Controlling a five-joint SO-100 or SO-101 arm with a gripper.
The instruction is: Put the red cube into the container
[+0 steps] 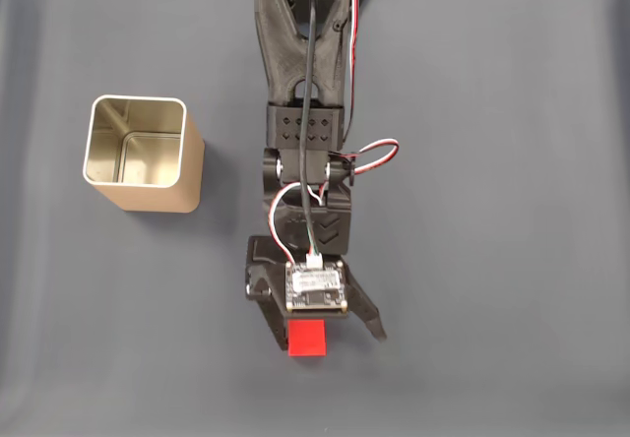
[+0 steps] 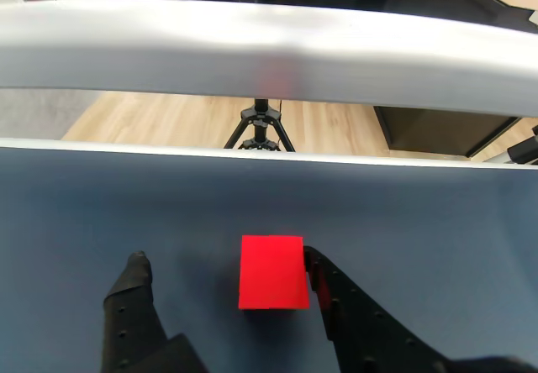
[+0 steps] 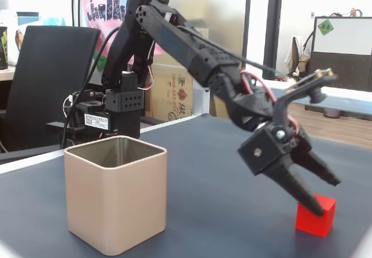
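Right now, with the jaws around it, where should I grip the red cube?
Grip the red cube across its two upright side faces, coming straight down from above. It sits flat on the table, faces roughly parallel to the open gripper, one finger already beside it, so probably just close.

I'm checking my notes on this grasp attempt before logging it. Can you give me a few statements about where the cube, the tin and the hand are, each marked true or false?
1. The red cube lies on the table, outside the container. True.
2. The hand is shut tight with nothing between its fingers. False: it is open, one finger on each side of the cube in the wrist view.
3. The container stands upright with its opening up. True.
4. The container holds a second cube. False: its shiny inside looks empty in a fixed view.
5. The cube is lifted off the table. False: it rests on the dark surface.
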